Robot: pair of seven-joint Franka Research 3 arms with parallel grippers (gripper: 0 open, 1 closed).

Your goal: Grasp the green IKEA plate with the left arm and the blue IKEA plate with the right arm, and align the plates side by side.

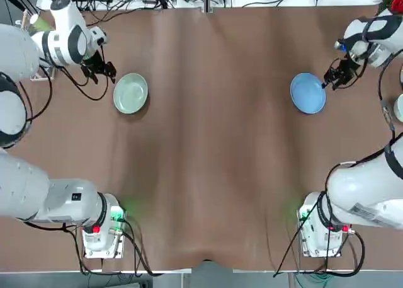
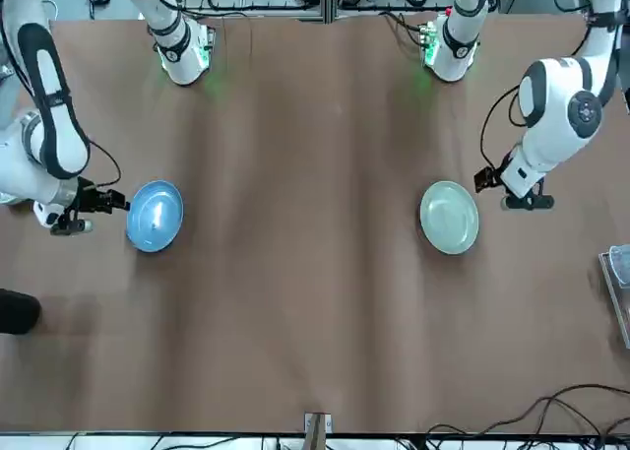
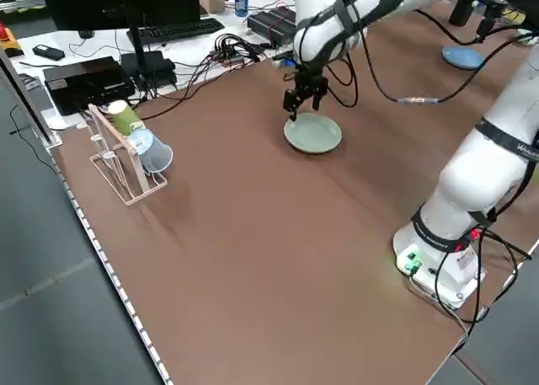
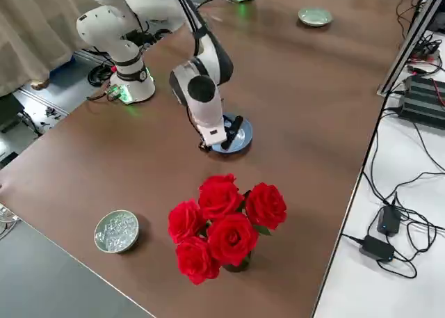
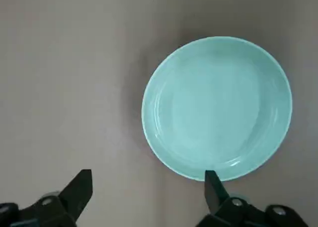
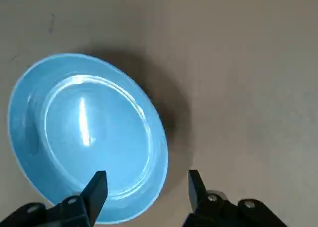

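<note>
- Green IKEA plate (image 1: 131, 93) lies on the surface (image 1: 208, 174), toward its far left corner, hollow side up.
- Blue IKEA plate (image 1: 308, 93) sits toward the far right corner, well apart from the green 1, with a wide bare stretch between the 2.
- Left gripper (image 5: 151, 172) hovers beside the green plate, on the side toward the left edge; its 2 jaws stand apart with nothing between them, 1 tip overlapping the plate's rim in the left wrist view.
- Right gripper (image 6: 147, 172) is at the blue plate, on the side toward the right edge; its 2 jaws are apart, 1 reaching over the plate in the right wrist view, the other outside the rim. Contact I can't tell.
- Red flowers (image 4: 226, 227) stand near the far right corner.
- Pale bowl (image 4: 117, 232) of clear pieces sits near the right edge.
- White rack (image 3: 126, 170) with 2 cups (image 3: 150, 150) stands near the left edge.
</note>
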